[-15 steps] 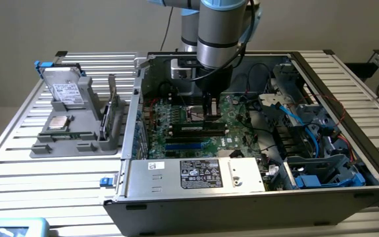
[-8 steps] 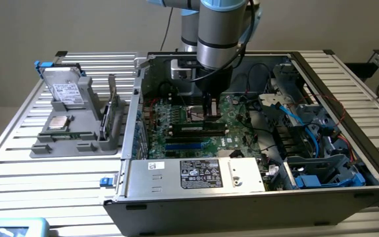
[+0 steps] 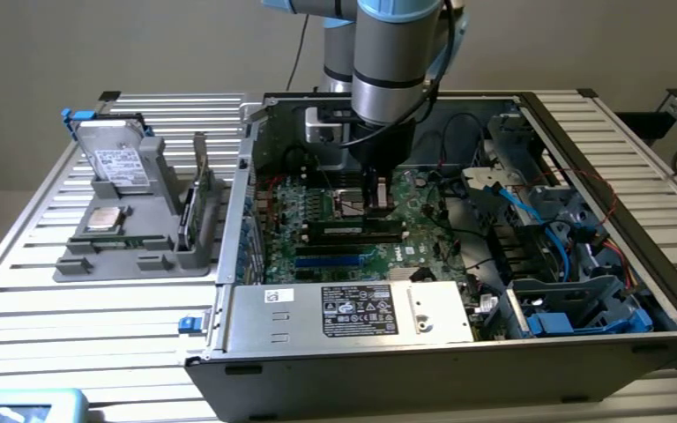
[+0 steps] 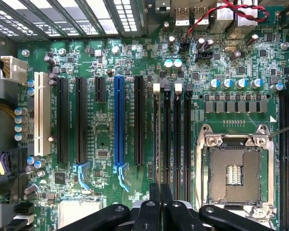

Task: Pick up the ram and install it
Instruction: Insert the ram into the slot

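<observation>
Claw [image 3: 374, 204] is pinched narrow with nothing visible between the fingers [image 4: 154, 192]. It hangs inside the open PC case [image 3: 433, 374], just above the memory slots [image 4: 177, 134] on the motherboard [image 3: 423, 196]. The ram [image 3: 204, 211] stands on edge in the gray holder [image 3: 138, 257] on the counter [image 3: 80, 308], left of the case and well apart from the claw. Hard drive [image 3: 117, 163] sits in the holder's far left.
</observation>
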